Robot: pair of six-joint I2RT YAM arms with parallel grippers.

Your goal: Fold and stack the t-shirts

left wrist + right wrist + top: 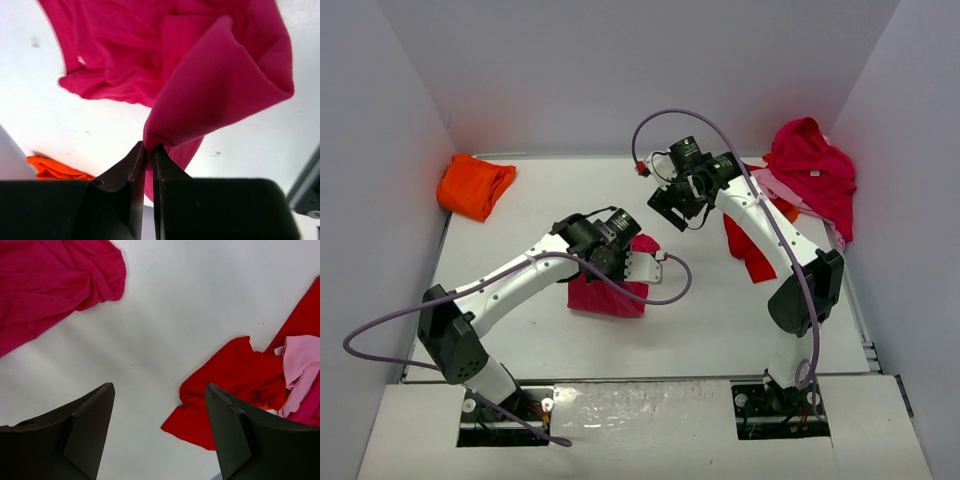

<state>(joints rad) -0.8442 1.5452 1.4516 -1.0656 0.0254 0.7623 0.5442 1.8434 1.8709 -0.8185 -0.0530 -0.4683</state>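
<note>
Left gripper [150, 146] fingers pinch a thin fold of magenta t-shirt [200, 75]; a slip risks unfolding. Right gripper [159, 386] fingers wide, empty.

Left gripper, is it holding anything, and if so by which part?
Yes. The left gripper is shut on the magenta t-shirt, pinching a bunched fold of its fabric. The right gripper is open and holds nothing.

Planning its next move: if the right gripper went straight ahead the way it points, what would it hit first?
Probably bare table, in the gap between the dark pink shirt and the red shirt. The right gripper is open with neither shirt in its line, though depth is unclear.
</note>
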